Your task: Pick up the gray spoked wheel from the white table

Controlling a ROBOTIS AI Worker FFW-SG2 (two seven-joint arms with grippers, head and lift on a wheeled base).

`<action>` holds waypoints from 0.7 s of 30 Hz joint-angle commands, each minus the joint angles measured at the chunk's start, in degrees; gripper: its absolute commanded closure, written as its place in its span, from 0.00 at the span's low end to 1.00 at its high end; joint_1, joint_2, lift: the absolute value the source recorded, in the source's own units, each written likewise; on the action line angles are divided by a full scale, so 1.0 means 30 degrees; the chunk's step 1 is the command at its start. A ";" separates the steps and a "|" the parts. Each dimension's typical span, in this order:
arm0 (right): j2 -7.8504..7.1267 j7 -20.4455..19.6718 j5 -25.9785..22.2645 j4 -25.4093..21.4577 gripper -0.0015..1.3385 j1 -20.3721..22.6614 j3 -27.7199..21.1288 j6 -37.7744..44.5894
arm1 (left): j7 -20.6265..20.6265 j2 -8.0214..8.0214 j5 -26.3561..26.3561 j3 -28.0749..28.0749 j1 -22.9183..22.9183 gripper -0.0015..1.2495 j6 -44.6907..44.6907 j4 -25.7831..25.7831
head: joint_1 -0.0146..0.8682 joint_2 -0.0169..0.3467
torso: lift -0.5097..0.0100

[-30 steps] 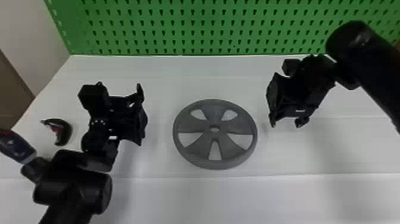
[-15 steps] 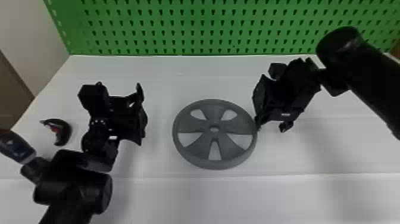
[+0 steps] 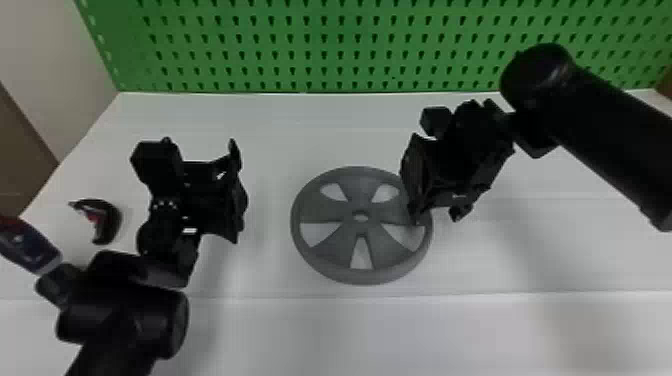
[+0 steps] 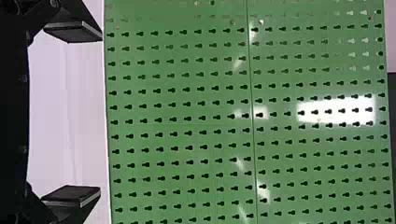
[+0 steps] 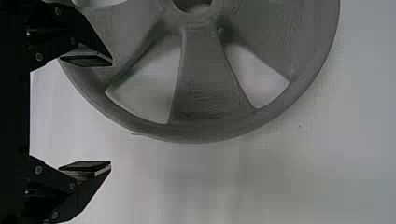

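A gray five-spoked wheel with a round central hole [image 3: 361, 250] lies flat on a white table [image 3: 320, 330], held by neither gripper, as the black two-fingered right gripper [image 3: 436, 215] reaches in over its right-hand rim. In the right wrist view, the right gripper [image 5: 111, 113] is open and empty, its two flat fingers parted, one overlapping the wheel's rim in the view and the other beyond the outer edge, over bare tabletop; whether the near finger touches the gray surface cannot be told.

To the wheel's left, well apart from it, the black two-fingered left gripper [image 3: 210, 165] hangs above the table. The left wrist view shows the left gripper [image 4: 100, 112] also open, with nothing between its fingers, facing a green perforated board [image 4: 187, 112] that stands along the table's far edge.

At the left side of the table, a dark curved object with a red inner part [image 3: 111, 222] sits near the left arm [image 3: 125, 315]. Just beyond it, at the head view's left edge, is a blue-and-red object with a pale band [image 3: 27, 247]; its full shape cannot be told.
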 commanded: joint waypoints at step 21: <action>-0.0003 -0.0001 -0.1073 0.0032 0.35 -0.0197 0.1026 -0.0041 | 0.0030 0.0000 0.0089 0.0037 -0.0030 0.10 0.0029 0.0029 | 0.93 0.17 | 0.79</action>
